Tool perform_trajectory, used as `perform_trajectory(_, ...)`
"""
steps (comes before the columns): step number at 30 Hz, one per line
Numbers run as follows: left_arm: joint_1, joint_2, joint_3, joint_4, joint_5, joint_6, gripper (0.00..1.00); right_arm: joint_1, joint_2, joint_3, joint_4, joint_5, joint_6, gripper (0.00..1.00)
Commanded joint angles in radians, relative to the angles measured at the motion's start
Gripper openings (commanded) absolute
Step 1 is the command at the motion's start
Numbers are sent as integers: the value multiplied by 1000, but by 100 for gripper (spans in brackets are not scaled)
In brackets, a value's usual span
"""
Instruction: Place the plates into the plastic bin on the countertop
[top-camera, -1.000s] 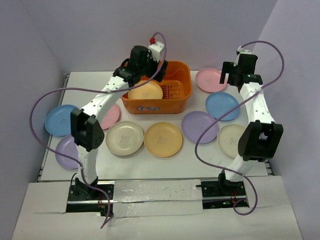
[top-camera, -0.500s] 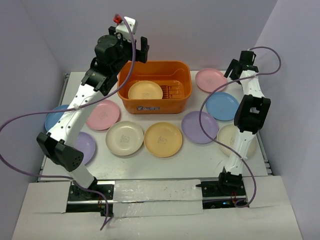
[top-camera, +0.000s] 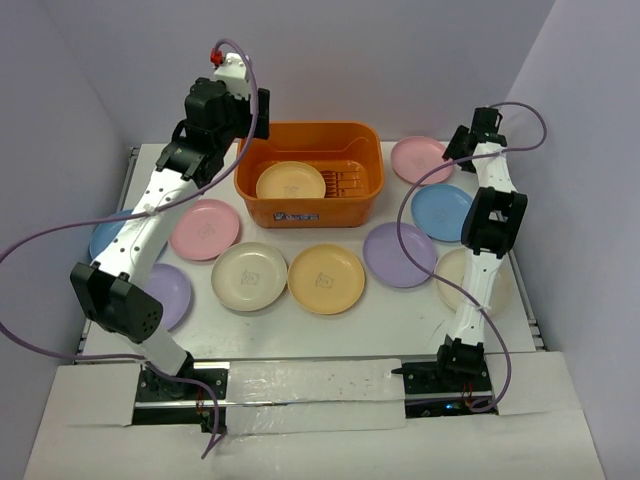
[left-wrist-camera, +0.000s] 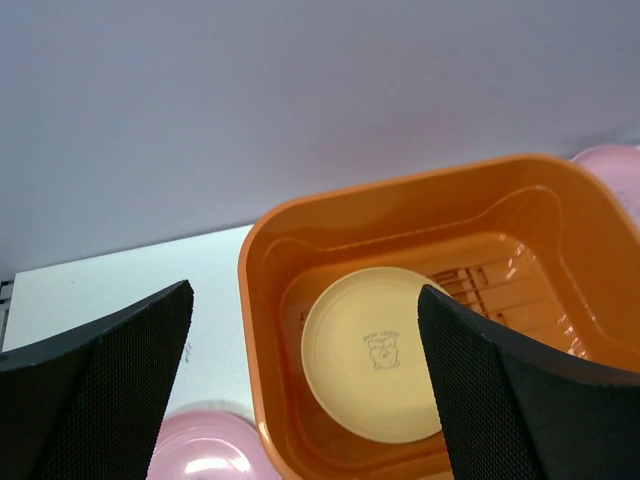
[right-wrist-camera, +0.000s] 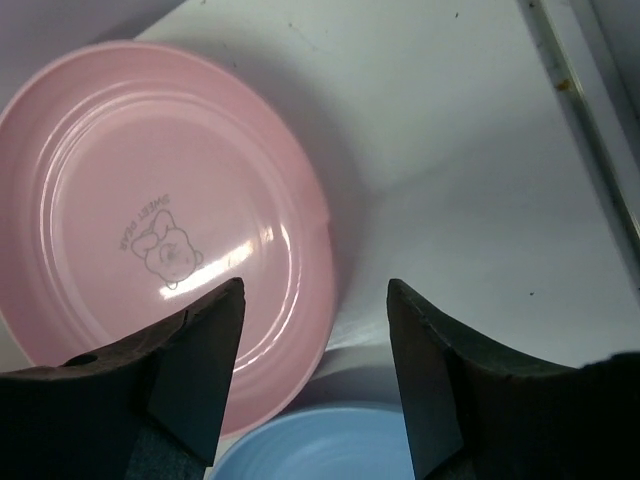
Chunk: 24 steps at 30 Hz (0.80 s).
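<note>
**Plates: one stowed, far-right pink plate lined up for pick-up**

Plates lie in two places. One cream plate (top-camera: 290, 182) rests flat on the floor of the plastic bin (top-camera: 300, 212), at its left half. This leaves the ribbed right half free, probably for a second stack. The others lie singly on the desk (top-camera: 300, 330) in a loose arc around the bin, none overlapping, so each rim can be reached. The pink plate (top-camera: 420, 160) lies at the far right, with the blue plate (top-camera: 445, 212) just beside it on the near side.

The right jaws stand moderately apart and straddle the right-hand rim of the pink plate, one jaw over the plate and the other over bare desk. This placement suits an edge pinch, the practical grip on a shallow plate lying flat. Nothing is pinched yet, and contact with the rim cannot be confirmed.

The left jaws are spread fully and hold nothing. They hang above the bin's far-left corner, clear of the opening.

View differences:
- The top view gives the full layout and both arm poses, with the right jaws visible at the pink plate.
- The right wrist view shows the rim alignment and the plate's printed centre mark.
- The left wrist view looks straight into the bin, showing the stowed plate's mark and the slotted floor.
</note>
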Motion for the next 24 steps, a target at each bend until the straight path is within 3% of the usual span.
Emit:
perform_trajectory(1,-3,-72,-6,4,-24,38,99,-6,0,29,-46,-43,10,65)
perform_trajectory(7,-2,-88,-24,-2,-31,43,99,-2,-15,-67,-77,-94,54,65)
perform_trajectory(13,-1,-110,-39,-11,-53,59,99,0,13,-70,-91,-50,94,60)
perform_trajectory(15,0,-121,-52,-11,-57,64,99,1,21,-70,-90,-45,109,53)
perform_trajectory(20,1,-143,-87,-12,-65,73,99,-1,23,-66,-83,-31,145,19)
perform_trajectory(24,2,-140,-87,-7,-71,78,99,-12,30,-20,-69,-56,173,2)
